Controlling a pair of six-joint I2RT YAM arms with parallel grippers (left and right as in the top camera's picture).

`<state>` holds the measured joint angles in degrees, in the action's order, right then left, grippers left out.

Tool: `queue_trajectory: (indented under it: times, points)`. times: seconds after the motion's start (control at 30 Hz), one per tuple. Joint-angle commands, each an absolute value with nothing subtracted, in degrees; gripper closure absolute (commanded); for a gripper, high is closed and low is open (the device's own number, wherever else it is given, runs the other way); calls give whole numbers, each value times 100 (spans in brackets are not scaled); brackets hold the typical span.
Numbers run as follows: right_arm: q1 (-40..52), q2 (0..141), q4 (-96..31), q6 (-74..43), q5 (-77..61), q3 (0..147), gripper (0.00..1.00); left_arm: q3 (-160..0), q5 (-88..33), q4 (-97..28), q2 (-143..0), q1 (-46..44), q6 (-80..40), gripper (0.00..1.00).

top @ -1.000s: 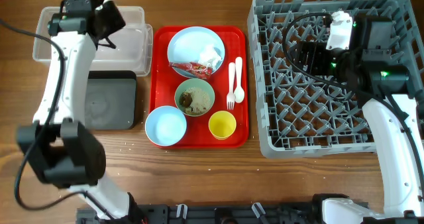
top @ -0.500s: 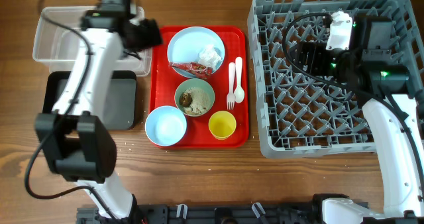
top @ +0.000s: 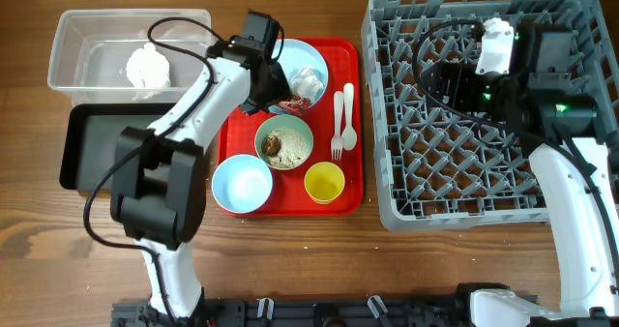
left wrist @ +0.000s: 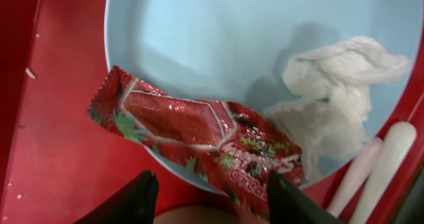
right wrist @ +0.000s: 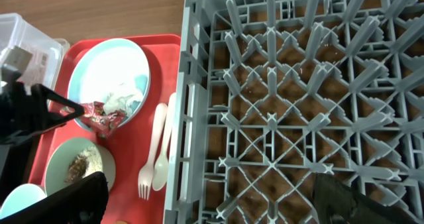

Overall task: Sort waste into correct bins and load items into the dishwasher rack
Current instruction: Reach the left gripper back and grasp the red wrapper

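Over the red wrapper (left wrist: 199, 128), left gripper (left wrist: 212, 192) is half open.

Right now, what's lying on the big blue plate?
A red wrapper lies across the rim of the pale blue plate, with crumpled white paper beside it. Anything under the wrapper or the paper is hidden.

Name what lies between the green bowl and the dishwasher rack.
The white fork and spoon, side by side on the red tray, seen in the overhead view.
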<state>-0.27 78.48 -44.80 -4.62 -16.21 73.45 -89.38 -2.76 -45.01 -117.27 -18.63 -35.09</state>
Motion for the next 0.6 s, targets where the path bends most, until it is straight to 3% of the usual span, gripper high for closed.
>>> queue_trajectory:
  times: [0.0, 0.57]
  points:
    - [-40, 7861, -4488, -449, -1546, 7465, 0, -8912, -32, -4272, -11887, -1859, -3651, 50]
    - [-40, 7861, -4591, -449, -1544, 7463, 0, -8733, 16, -4101, -11902, -1859, -3651, 56]
